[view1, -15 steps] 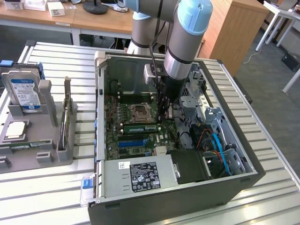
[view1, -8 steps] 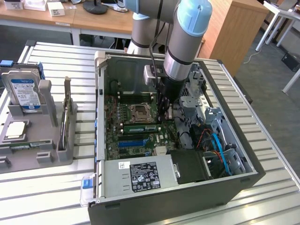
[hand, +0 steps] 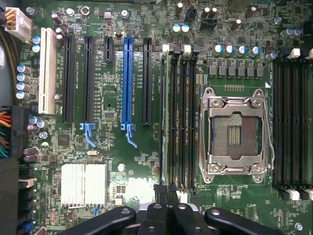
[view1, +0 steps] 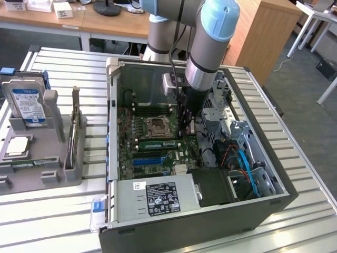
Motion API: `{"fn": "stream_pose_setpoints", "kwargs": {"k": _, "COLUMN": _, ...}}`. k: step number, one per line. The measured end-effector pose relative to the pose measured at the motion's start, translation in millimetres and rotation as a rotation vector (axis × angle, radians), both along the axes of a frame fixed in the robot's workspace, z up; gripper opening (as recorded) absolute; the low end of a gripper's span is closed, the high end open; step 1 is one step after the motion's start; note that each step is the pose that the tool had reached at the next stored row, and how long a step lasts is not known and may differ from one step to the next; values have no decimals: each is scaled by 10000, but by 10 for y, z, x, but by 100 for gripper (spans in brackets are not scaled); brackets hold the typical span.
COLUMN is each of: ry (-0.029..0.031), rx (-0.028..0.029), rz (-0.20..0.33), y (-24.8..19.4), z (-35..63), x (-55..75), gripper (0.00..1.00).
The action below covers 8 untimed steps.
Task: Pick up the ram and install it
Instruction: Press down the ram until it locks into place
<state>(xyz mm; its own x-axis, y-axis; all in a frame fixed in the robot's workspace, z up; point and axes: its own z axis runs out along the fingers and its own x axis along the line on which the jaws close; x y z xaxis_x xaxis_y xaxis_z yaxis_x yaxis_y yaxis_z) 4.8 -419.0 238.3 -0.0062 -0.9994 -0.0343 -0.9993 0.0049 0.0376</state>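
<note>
Inside the open computer case (view1: 274, 197), the gripper (view1: 183, 134) hangs low over the motherboard (view1: 129, 153), at three o'clock from the empty processor socket (view1: 157, 125) in the exterior view.

- Pincer: fingertips drawn together, nothing visibly clamped between them. In the wrist view the gripper (hand: 166, 188) sits right at one end of the ram (hand: 163, 112).
- Ram: standing on edge in the memory slot bank (hand: 183, 117) beside the socket, in the slot farthest from the socket as far as I can judge. In the exterior view the ram (view1: 157, 144) is at six o'clock from the socket, with the blue slot (view1: 150, 159) beyond it on the same line.
- I cannot tell whether the stick is fully down or whether the end latches have snapped in.

Risks as I read them:
- The closed tips bear near one end only. Pressing there could tip the stick, seating one end and leaving the other proud.
- If the notch is off its key, force would flex the board or chip the edge contacts.
- A sideways slip could drive the tips into the neighbouring slots or the small capacitors (hand: 180, 28) nearby.
- The socket's pins are bare, so any drift towards nine o'clock from the gripper threatens them.
</note>
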Motion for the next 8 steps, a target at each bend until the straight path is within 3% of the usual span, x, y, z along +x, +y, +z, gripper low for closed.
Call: {"fn": "stream_pose_setpoints", "kwargs": {"k": 8, "ry": 0, "rx": 5, "rz": 1, "y": 16, "z": -44, "x": 0, "gripper": 11}}
